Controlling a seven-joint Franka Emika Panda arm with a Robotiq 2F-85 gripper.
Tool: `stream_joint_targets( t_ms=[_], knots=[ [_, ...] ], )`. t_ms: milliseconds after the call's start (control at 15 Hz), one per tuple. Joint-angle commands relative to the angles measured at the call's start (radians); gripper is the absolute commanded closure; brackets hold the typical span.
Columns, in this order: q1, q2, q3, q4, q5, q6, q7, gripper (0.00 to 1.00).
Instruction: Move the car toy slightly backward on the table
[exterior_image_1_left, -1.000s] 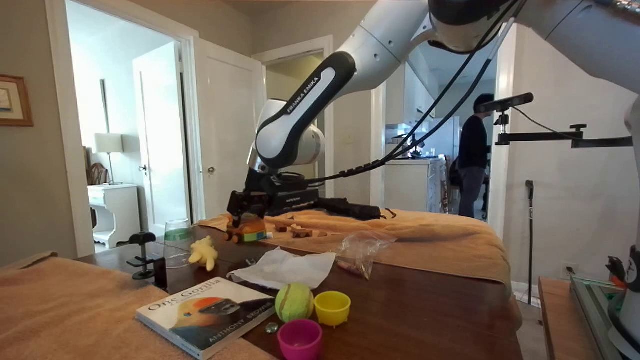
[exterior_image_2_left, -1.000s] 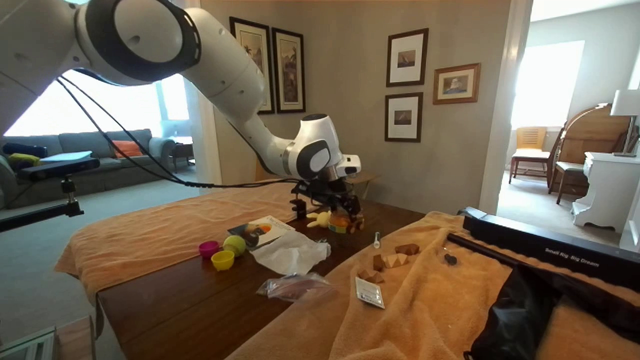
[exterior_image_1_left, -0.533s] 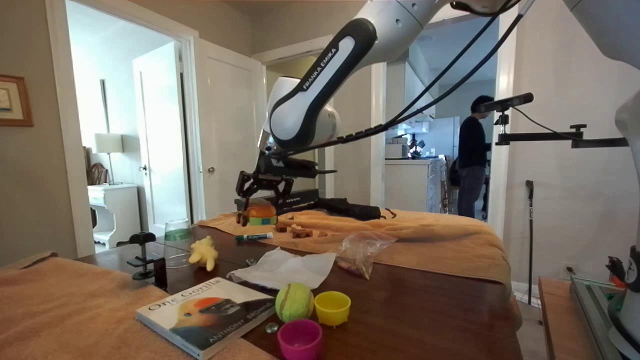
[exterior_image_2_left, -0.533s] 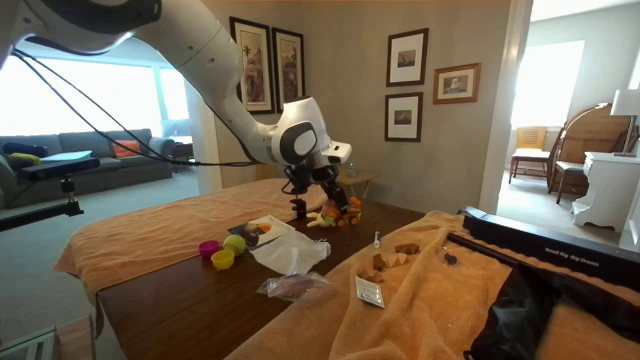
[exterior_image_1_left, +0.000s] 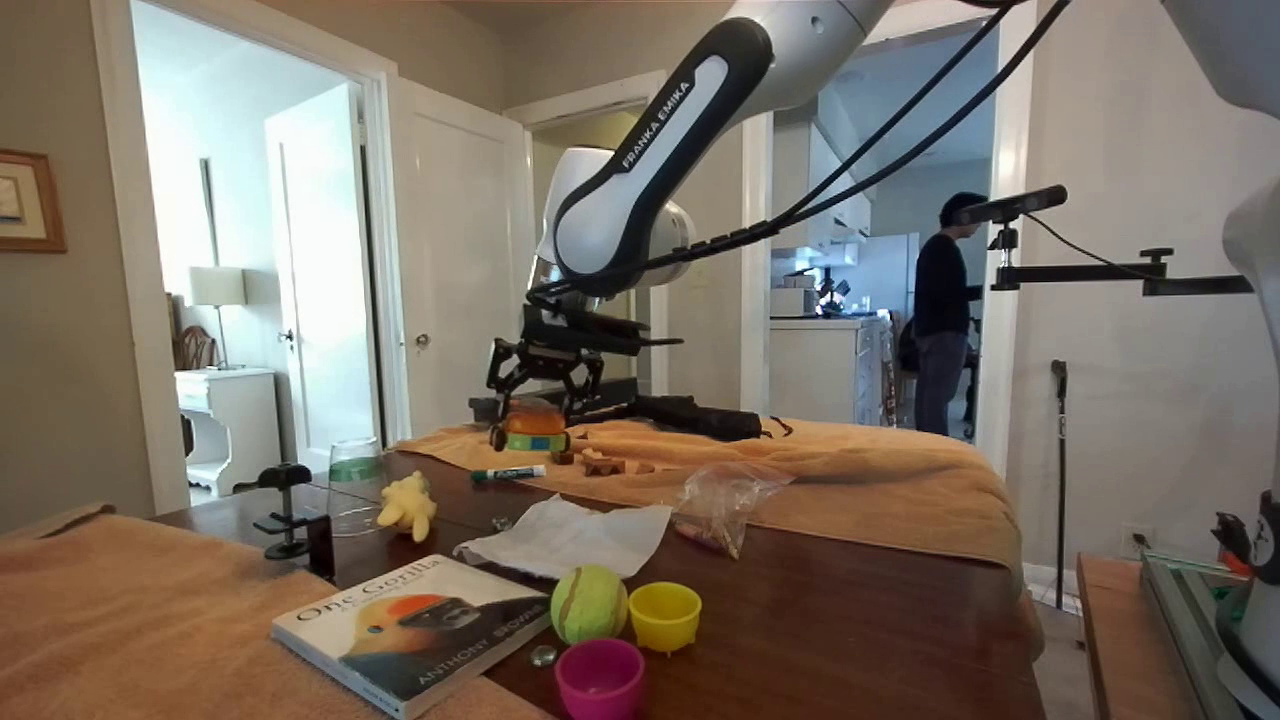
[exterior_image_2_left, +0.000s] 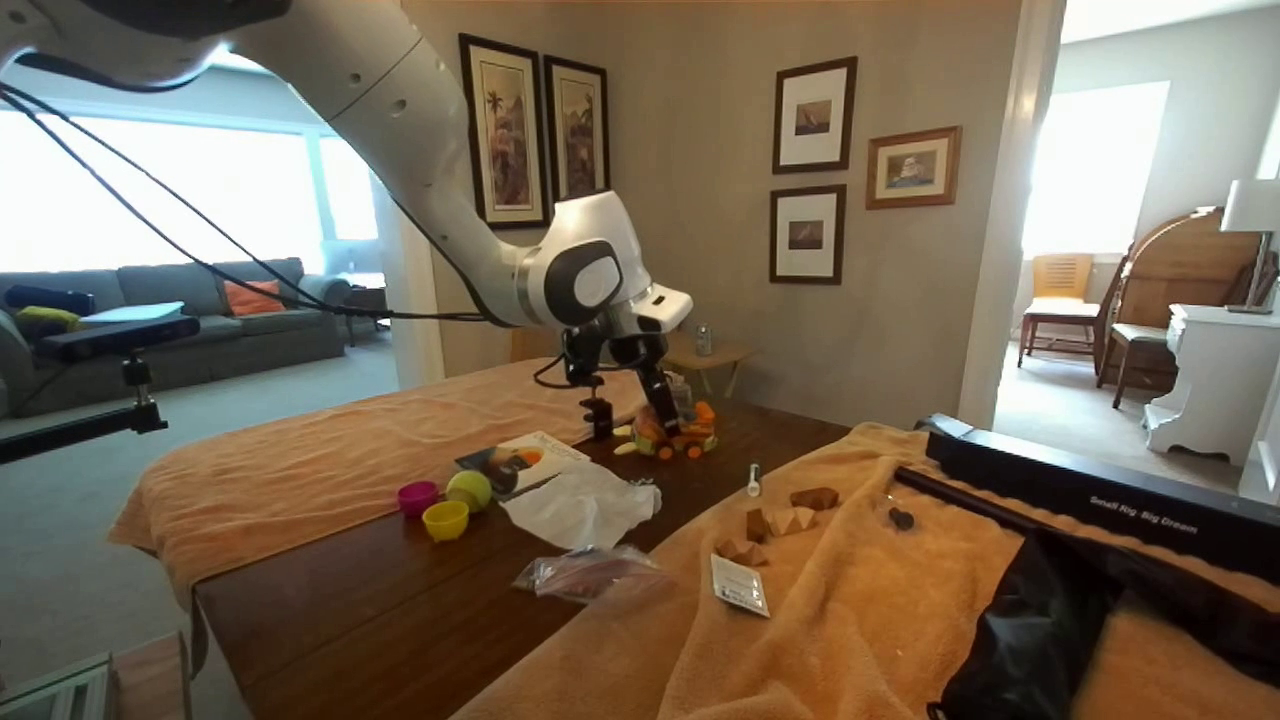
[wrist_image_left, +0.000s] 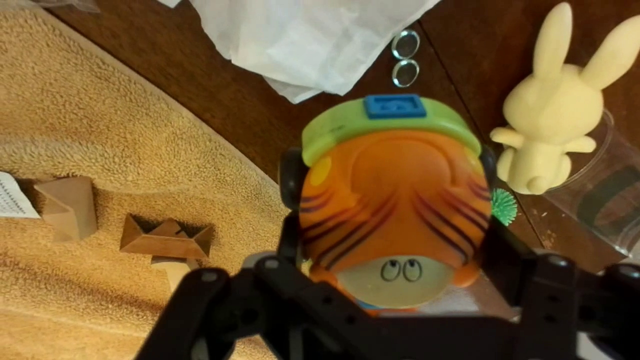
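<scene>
The car toy, orange with a green band and dark stripes, shows in both exterior views and fills the middle of the wrist view. My gripper has one black finger on each side of it, both touching its sides. In an exterior view the gripper holds the toy above the table, over the marker's far side. The toy is slightly tilted in an exterior view, its orange wheels facing that camera. Its underside is hidden in the wrist view.
A yellow bunny figure and a clear cup stand near a black clamp. A green marker, white tissue, book and plastic bag lie on the table. Wooden blocks rest on the orange towel.
The gripper has risen with the car toy in it, lifting it off the table. In an exterior view both have shifted right, uncovering the marker.
</scene>
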Motion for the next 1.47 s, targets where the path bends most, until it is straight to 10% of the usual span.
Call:
stream_joint_targets(
  t_ms=[0,333,867,1400],
  knots=[
    [0.007,0.023,-0.017,0.008,-0.010,0.077,0.062,0.39],
    [0.174,0.092,-0.264,-0.017,-0.056,0.325,0.299,0.39],
    [0.703,0.346,-0.849,-0.102,0.057,0.328,0.737,0.39],
    [0.957,0.280,-0.952,-0.234,0.065,-0.015,0.721,0.39]
  ],
)
